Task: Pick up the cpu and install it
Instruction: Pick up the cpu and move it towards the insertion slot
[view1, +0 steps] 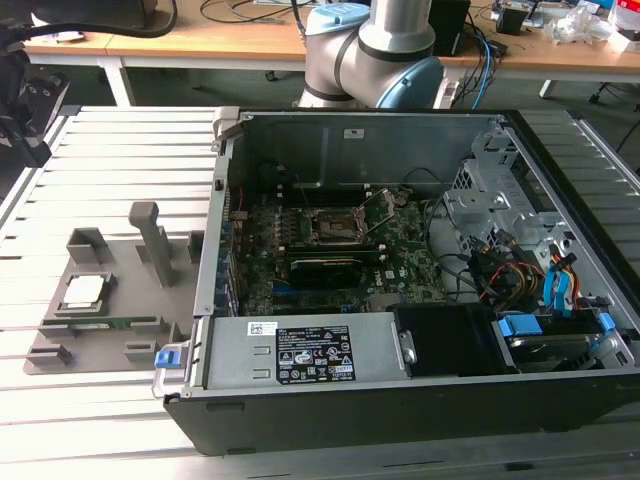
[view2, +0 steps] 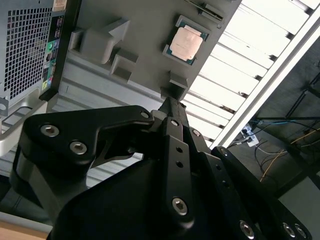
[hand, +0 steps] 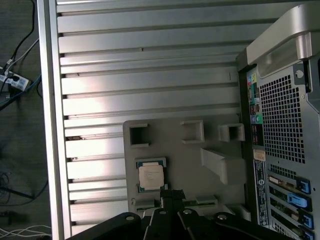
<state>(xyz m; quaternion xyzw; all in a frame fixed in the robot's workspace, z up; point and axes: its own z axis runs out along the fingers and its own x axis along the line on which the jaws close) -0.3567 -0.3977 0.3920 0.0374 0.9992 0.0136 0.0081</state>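
You have two containers on the slatted aluminium bench (view1: 120, 150). At the exterior view's lower left sits a flat grey moulded fixture tray (view1: 135, 295). The centre and right of that frame hold an open black metal computer case (view1: 400, 400).

The tray carries one cpu (view1: 83, 291), a small flat square chip with a silvery top and a pale rim, lying flat in a square recess. It also carries one long narrow green memory stick (view1: 105, 322), which lies in a slot just below the chip in that frame. Several grey upright blocks rise from the tray around them.

Inside the case you can see one green motherboard (view1: 400, 270) lying flat. It bears one dark square socket with a metal frame (view1: 335, 228) near the frame's centre. Bundled cables and blue-tabbed drive parts fill the case's right end.

So you count one chip, one memory stick, one socket, one tray and one case.

The chip is in its tray recess, outside the case on the exterior view's left, well apart from the socket.

In both wrist views the black end effector (view2: 168, 102) (hand: 167, 194) hangs over the tray (hand: 195, 175) with its two fingers pressed together and nothing between them. The cpu (view2: 186, 42) (hand: 151, 176) lies near the fingertips and slightly to one side of them. It is apart from them and untouched.
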